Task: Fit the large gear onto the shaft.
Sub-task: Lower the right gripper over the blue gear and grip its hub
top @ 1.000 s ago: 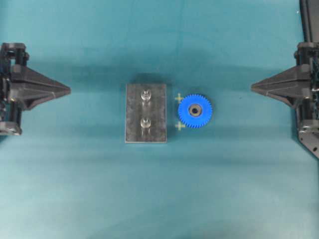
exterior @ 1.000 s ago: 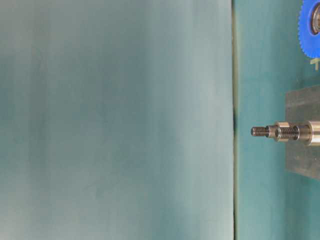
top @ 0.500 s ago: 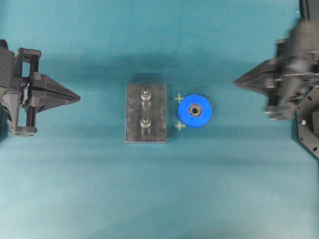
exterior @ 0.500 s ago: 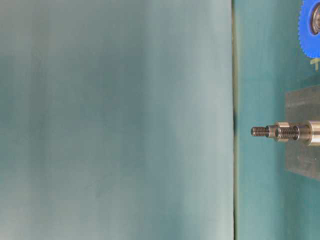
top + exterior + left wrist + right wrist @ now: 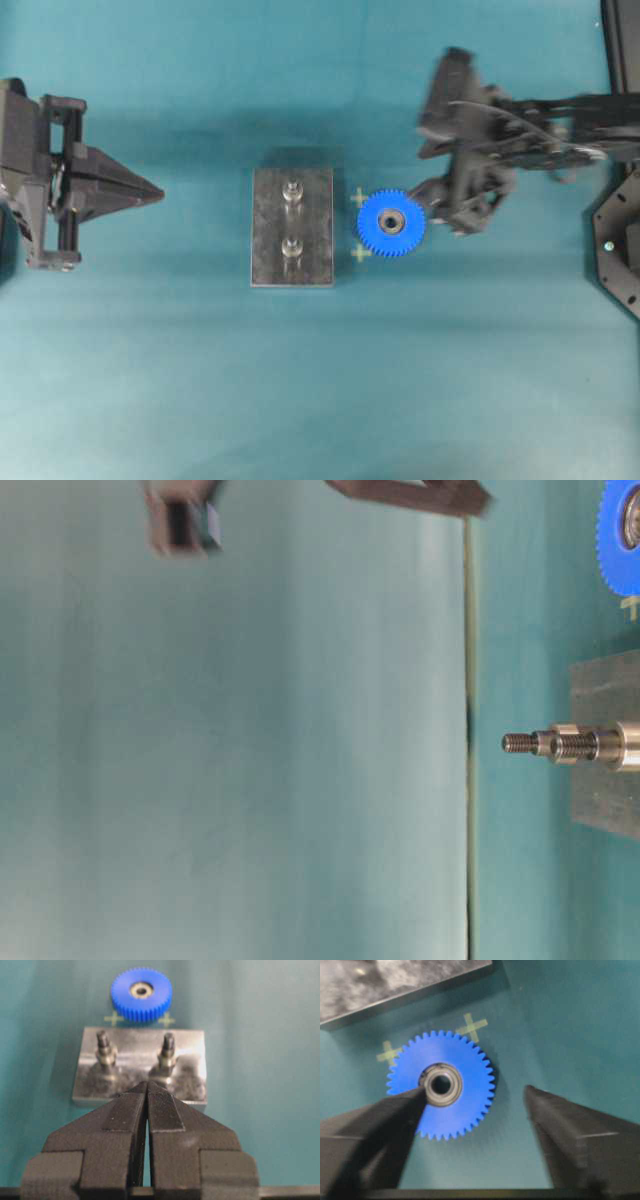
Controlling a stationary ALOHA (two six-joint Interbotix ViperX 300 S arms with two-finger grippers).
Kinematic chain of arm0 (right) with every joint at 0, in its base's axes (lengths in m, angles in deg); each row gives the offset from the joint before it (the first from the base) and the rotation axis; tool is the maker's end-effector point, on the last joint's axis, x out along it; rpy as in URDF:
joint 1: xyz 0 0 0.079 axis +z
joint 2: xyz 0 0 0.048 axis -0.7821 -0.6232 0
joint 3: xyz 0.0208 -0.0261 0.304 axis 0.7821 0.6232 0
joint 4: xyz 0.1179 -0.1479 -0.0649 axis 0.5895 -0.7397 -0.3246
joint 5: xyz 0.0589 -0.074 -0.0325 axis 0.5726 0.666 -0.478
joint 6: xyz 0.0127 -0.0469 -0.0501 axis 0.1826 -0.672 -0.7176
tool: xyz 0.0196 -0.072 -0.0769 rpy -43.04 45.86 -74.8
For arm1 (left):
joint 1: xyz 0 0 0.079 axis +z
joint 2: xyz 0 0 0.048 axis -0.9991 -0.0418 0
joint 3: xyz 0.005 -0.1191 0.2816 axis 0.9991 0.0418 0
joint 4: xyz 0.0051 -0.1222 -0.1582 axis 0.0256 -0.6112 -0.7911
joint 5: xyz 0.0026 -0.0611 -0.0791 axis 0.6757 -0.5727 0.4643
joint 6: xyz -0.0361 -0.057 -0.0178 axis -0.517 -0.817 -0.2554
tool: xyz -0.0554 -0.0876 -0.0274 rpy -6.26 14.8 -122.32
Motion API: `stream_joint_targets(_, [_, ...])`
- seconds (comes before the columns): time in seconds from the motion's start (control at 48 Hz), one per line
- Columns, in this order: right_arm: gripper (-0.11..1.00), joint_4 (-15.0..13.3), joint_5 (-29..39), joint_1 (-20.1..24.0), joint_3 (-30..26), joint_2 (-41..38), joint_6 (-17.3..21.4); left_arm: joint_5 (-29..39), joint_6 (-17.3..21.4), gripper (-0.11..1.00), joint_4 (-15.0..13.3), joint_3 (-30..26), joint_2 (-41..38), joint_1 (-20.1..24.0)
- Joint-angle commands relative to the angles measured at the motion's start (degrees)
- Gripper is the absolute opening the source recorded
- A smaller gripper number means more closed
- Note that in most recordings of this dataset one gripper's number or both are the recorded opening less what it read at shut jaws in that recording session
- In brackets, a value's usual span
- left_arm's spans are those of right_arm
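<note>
The large gear, bright blue with a dark hub, lies flat on the teal table just right of the grey plate. Two silvery posts stand on the plate, and either could be the shaft; the other is nearer the front. My right gripper hovers open over the gear's right side. One finger overlaps the hub in the right wrist view, while the other sits beyond the rim; nothing is held. Far left of the plate, my left gripper is shut and empty, pointing at the plate.
Two pale tape crosses mark the table beside the gear. A black arm base sits at the right edge. In the table-level view, the posts appear sideways with blurred gripper parts at the top.
My right arm has swung in from the right edge to above the gear, and its jaws have opened from shut. The left gripper has edged slightly toward the plate.
</note>
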Motion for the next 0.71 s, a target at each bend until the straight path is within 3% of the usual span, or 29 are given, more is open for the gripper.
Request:
stream_joint_targets(0.0, [0.95,0.2,1.4,-0.1,-3.2,-2.5,0.7,-0.3,0.0,0.00,0.1,-1.5,-0.5,0.1])
stream_joint_targets(0.292, [0.93,1.6,11.3,-0.1,-9.0,-11.3,1.1,-0.3,-0.1,0.00,0.1,-1.4,-0.9,0.1])
stream_joint_targets(0.688, [0.93,1.5,9.0,0.0,-10.0,-16.8,1.0,-0.3,-0.2,0.00,0.1,-1.2,-0.9,0.0])
